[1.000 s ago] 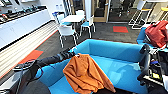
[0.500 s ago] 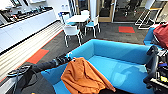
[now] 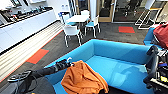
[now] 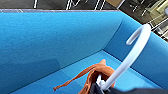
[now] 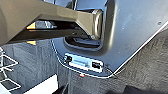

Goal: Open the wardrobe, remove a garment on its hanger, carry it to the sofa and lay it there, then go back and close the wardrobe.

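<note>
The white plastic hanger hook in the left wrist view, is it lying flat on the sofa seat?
No, the white hanger hook rises above the blue sofa.

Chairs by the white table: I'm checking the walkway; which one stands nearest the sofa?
The white chair on the table's near side, closest to the blue sofa.

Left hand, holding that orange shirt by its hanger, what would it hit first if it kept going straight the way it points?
Probably the bright blue sofa: the left hand points across the seat toward the upright back. Depth is unclear; the way between looks free.
</note>
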Available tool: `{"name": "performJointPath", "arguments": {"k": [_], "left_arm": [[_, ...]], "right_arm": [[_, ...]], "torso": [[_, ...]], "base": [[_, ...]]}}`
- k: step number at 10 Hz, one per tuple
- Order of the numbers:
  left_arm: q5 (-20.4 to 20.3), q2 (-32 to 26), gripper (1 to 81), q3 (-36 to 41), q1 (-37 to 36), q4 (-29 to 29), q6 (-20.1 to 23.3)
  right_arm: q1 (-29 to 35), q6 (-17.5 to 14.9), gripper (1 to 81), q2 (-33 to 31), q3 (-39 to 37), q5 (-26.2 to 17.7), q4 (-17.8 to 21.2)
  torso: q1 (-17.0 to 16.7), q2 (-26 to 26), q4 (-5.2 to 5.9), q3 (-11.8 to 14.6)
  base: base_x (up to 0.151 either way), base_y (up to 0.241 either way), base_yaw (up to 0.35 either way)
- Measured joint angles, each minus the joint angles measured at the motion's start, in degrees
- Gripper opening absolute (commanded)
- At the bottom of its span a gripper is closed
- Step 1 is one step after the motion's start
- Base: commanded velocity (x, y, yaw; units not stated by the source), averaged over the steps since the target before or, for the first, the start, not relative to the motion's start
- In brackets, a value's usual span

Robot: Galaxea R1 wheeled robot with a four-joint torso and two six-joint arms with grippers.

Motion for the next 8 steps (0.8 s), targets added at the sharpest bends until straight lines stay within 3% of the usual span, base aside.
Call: {"name": "performJointPath", "arguments": {"k": [7, 8], "left_arm": [[-1.87, -7.88, 1.0, -1.4, 6.1, 0.17, -0.04], [-2.41, -8.85, 81.1, -1.11, 7.0, 0.22, -0.04]], "right_arm": [[-0.11, -0.04, 81.1, 0.0, 0.0, 0.85, 0.0], [-0.11, -0.04, 81.1, 0.02, 0.0, 0.88, -0.01]], "torso": [[-0.02, 0.0, 0.0, 0.0], [-0.02, 0.0, 0.0, 0.0]], "base": [[0.0, 0.0, 0.0], [0.0, 0.0, 0.0]]}}
